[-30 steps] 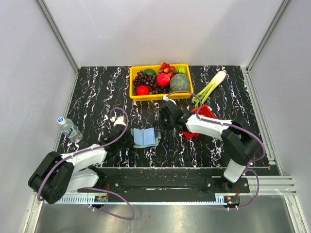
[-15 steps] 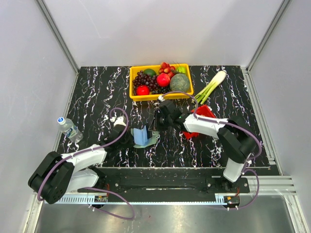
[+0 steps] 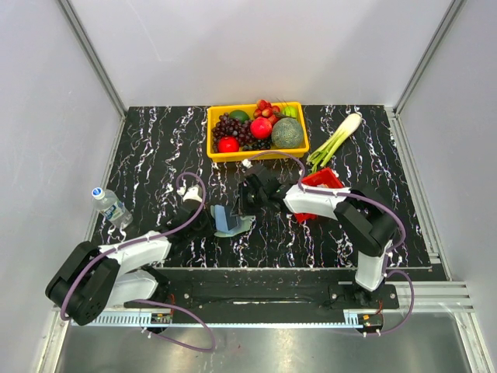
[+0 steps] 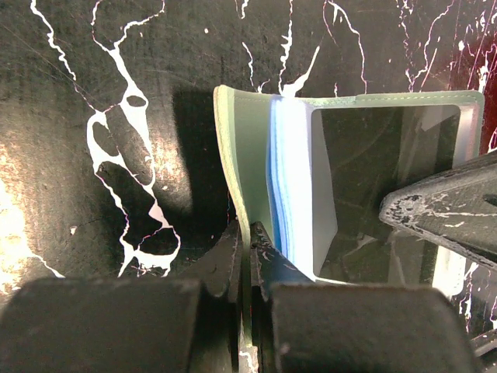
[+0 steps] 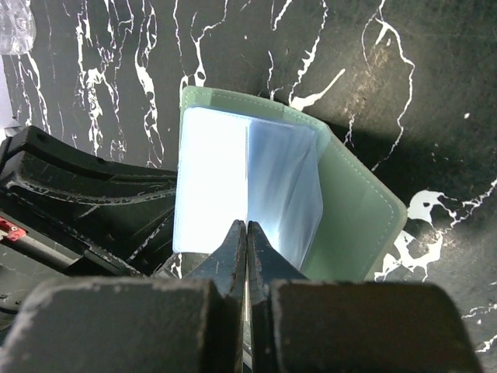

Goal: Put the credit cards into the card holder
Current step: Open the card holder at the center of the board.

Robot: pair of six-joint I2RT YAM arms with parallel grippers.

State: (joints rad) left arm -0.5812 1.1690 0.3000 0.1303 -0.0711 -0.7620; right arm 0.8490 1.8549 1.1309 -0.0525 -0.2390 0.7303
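Your card holder (image 3: pixel 230 221) stands half open close to the near edge of the worktop (image 3: pixel 155 155), about the middle of its width. The left claw (image 4: pixel 247 242) is clamped on its green cover (image 4: pixel 241 155). The right claw (image 5: pixel 246 233) is pressed together on the clear inner sleeves (image 5: pixel 233 179).

At the far edge, the yellow tray (image 3: pixel 256 158) holds grapes (image 3: pixel 229 126), red apples (image 3: pixel 261 127), a melon (image 3: pixel 286 132) and strawberries (image 3: pixel 265 107). The red basket (image 3: pixel 322 179) lies partly under the right arm (image 3: pixel 326 200), and you cannot tell what is inside it.
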